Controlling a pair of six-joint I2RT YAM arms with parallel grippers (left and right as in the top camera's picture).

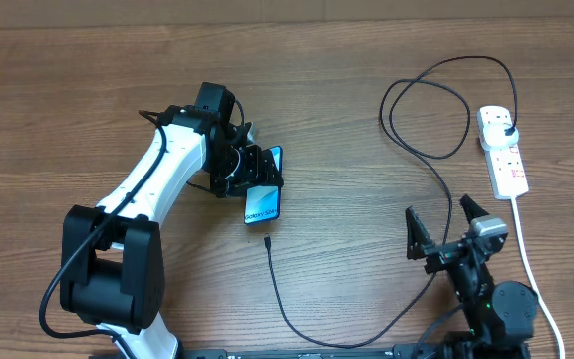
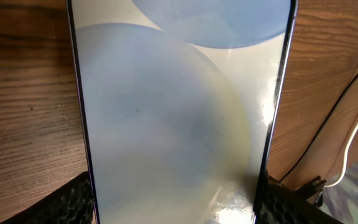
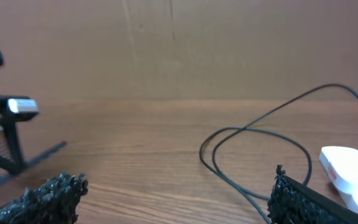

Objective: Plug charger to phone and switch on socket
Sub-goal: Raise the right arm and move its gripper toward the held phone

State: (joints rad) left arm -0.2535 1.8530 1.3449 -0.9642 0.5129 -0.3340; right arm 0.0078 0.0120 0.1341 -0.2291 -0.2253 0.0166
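The phone (image 1: 263, 204) is being gripped by the left gripper (image 1: 260, 178) near the middle of the table (image 1: 347, 80), its long edges being clamped between the 2 fingers (image 2: 67, 202). The charger (image 1: 267, 242) tip is lying just below the phone, apart from it. The right gripper (image 1: 442, 227) is being held spread wide, gripping nothing. The socket (image 1: 508, 165) is lying far right.

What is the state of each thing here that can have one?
phone, held by left gripper, not plugged in.
left gripper, shut on the phone's sides.
charger, black plug in socket, small tip free on table.
socket, plug inserted; switch position unreadable.
right gripper, open, empty.
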